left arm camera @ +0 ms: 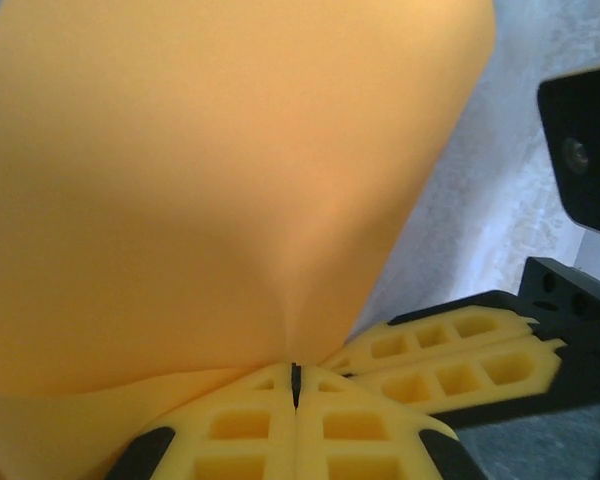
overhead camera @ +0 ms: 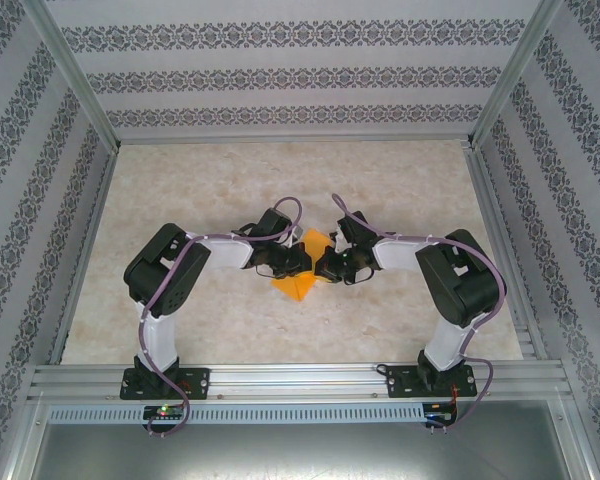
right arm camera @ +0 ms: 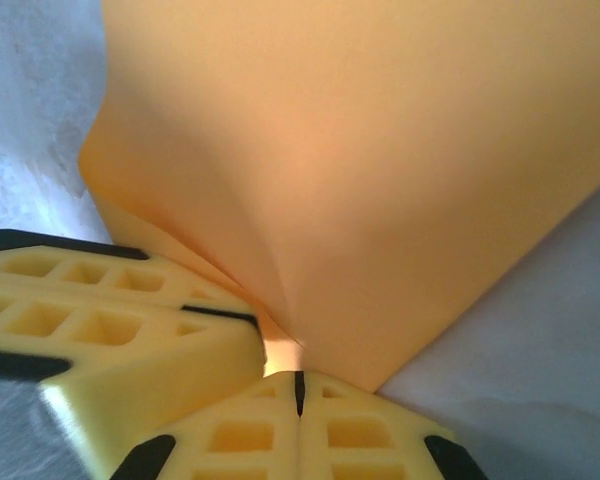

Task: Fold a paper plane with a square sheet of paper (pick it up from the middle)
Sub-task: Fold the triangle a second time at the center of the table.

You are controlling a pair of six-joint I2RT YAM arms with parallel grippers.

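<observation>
The square sheet of paper (left arm camera: 210, 180) is clamped by the left end effector (left arm camera: 295, 386) and right end effector (right arm camera: 300, 392).

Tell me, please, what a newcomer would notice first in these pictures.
The bright orange sheet of paper stands out first, at the middle of the pale marbled table. The left end effector and the right end effector are both shut on it, their tips close together, and the paper bulges in a soft curve.
</observation>
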